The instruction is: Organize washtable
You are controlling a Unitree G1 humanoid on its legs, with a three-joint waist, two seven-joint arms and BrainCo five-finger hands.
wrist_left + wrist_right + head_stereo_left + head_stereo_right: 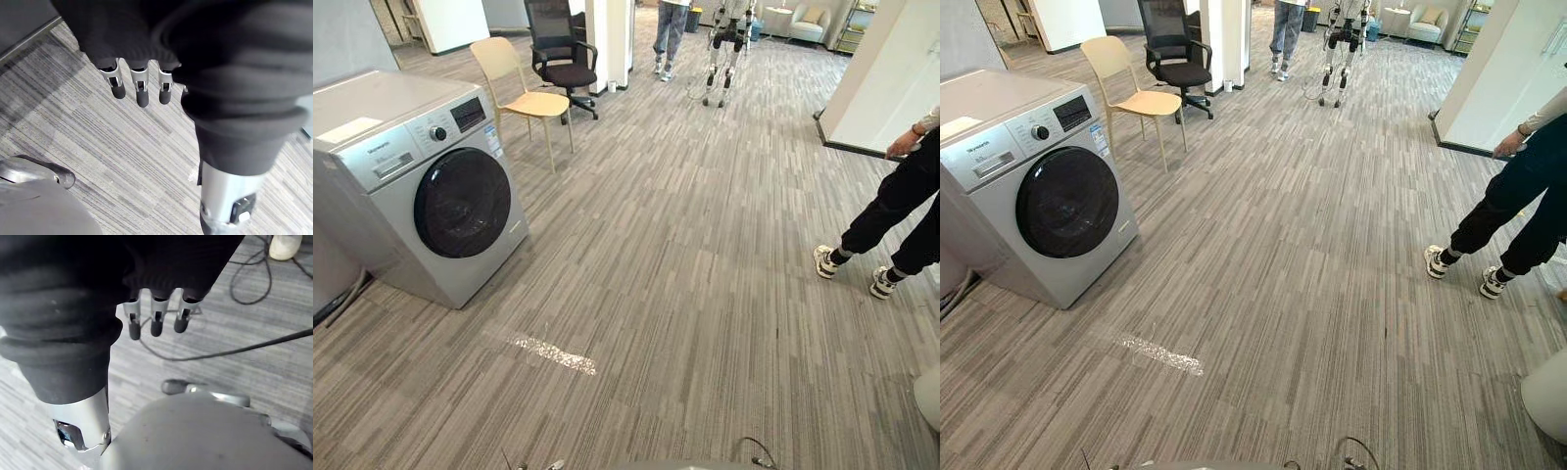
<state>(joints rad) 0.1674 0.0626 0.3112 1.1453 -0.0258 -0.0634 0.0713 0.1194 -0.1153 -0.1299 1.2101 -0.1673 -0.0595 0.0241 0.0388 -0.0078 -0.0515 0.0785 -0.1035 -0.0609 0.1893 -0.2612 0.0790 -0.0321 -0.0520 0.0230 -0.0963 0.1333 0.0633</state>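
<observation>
My left hand (pixel 142 93) and my right hand (pixel 155 320) both hang over the grey floor (pixel 705 294), loose and straight, holding nothing. The washing machine (pixel 431 191) stands on the floor to my left, its round door shut, with a yellow chair (pixel 524 90) behind it.

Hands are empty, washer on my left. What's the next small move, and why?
Probably turn to look for the washtable: left hand and right hand hang open over carpet, and ahead stand a washing machine, a wooden chair and a person.

Striped grey carpet (pixel 705 274), washing machine (pixel 421 186) (door shut), beige chair (pixel 524 93), black office chair (pixel 558 49).
</observation>
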